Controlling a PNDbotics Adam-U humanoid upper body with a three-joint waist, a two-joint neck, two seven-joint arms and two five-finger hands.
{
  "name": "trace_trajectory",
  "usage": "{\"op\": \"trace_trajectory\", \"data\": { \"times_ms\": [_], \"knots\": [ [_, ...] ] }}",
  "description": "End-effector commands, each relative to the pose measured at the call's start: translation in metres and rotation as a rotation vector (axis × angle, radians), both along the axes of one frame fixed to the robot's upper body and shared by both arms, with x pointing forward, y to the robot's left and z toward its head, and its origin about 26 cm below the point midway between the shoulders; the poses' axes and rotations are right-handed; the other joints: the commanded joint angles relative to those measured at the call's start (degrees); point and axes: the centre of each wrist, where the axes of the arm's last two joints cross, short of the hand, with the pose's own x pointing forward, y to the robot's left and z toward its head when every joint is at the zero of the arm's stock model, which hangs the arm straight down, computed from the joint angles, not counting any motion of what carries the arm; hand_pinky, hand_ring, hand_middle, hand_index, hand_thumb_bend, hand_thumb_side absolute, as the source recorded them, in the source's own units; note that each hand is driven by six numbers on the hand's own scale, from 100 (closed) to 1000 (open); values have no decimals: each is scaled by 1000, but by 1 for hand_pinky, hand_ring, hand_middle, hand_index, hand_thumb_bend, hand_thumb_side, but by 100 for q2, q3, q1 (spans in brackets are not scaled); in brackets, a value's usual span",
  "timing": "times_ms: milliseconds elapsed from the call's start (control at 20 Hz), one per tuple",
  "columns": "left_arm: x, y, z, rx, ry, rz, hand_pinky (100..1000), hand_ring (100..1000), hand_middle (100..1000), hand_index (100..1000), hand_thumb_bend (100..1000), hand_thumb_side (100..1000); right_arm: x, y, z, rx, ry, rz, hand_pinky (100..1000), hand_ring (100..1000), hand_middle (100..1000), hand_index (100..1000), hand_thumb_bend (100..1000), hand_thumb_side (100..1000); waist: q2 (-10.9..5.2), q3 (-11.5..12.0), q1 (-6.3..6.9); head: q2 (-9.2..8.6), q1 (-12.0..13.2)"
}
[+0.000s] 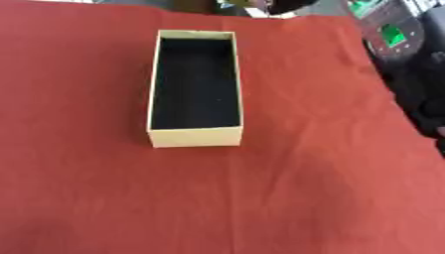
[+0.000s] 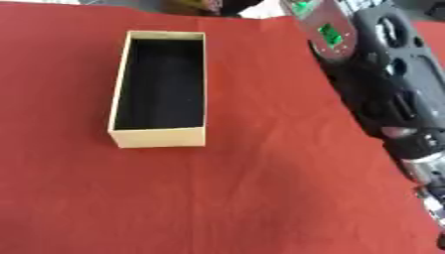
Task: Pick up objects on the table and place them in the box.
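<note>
Open rectangular box [image 1: 195,136], tan walls, dark interior, upright on red-covered tabletop [image 1: 287,198], left of centre, long axis running away from camera. Right arm [image 2: 391,99] along right edge; fingers' state cannot be told. Left hand unseen.

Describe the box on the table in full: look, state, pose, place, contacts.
The box is a long rectangular open-topped carton, pale tan outside, looking like cardboard, with a dark black interior that appears empty. It stands upright on the red cloth, its long axis running away from the robot, left of centre. Nothing but the cloth touches it.
</note>
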Motion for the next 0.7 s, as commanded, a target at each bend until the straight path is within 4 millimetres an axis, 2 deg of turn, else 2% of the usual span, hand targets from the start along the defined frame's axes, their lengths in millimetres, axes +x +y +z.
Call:
{"op": "trace_trajectory", "data": {
  "times_ms": [50, 350, 700],
  "knots": [
    [-1, 2, 9, 31, -21, -4, 595, 785, 835, 697, 186, 705, 3, 16, 0, -17, 30, 56, 727, 580, 494, 548, 100, 100, -145, 16, 44, 12, -15],
    [-1, 2, 10, 31, -26, -10, 595, 785, 835, 697, 186, 704, 14, 36, -23, -48, 150, 116, 711, 572, 492, 548, 100, 100, -153, 39, 42, 2, -6],
    [0, 1, 10, 28, -28, -14, 595, 786, 836, 697, 186, 704, 27, 35, -44, -29, 199, 45, 706, 573, 495, 552, 100, 100, -147, 66, 51, -14, 1]
  ]
}}
